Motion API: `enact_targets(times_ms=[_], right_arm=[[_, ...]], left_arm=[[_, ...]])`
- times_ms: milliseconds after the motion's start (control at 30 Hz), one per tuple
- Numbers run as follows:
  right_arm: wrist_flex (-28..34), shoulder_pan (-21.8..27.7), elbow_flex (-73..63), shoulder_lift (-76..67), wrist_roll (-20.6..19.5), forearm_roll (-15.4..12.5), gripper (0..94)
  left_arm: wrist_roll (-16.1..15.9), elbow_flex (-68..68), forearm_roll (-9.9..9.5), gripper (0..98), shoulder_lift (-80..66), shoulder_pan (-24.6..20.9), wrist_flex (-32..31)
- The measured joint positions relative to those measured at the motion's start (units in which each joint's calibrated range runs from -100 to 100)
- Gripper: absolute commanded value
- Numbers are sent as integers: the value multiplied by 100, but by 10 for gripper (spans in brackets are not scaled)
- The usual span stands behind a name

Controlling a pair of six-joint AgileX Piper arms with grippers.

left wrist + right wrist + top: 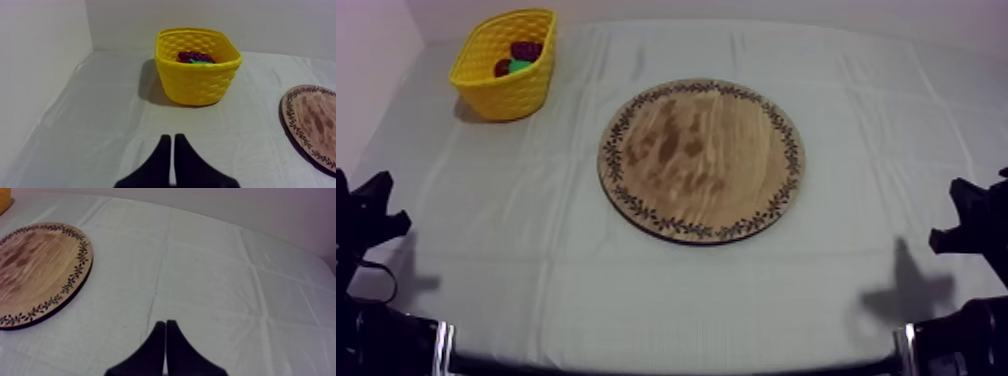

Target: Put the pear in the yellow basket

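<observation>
Left gripper (172, 136): fingers pressed together in a narrow wedge, holding nothing, low at the table's (536, 260) near left corner and facing the yellow basket (506, 88). Right gripper (165, 322): likewise closed on nothing, low at the near right corner, well to the right of the wooden board.

No pear on the board: bare wood across the whole disc at the table's middle. Basket at the far left corner, holding dark red fruit (192, 56) with a green piece (200, 61) beside it. Cannot tell whether that green piece is the pear or only a leaf. If it is the pear, task probably done.

What could go wrong:
- Reaching for the board anyway: a grasp on nothing, fingertips scraping the wood or nudging the board across the cloth (856, 110).
- Taking the green piece for something to move: fruit pulled out of the basket that belongs there.
- Going in at the basket with closed fingers: a light basket close to the table's far edge and the wall (45, 40), easily pushed or tipped, fruit spilling out.

In the way: nothing between the left gripper and the basket, nothing between either gripper and the board; open cloth only, with some creases.
</observation>
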Motion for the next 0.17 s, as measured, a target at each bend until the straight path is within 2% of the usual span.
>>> enact_targets(times_ms=[167], right_arm=[[0,0,0,0,0,0,5]], left_arm=[[-36,0,34,0,0,0,0]])
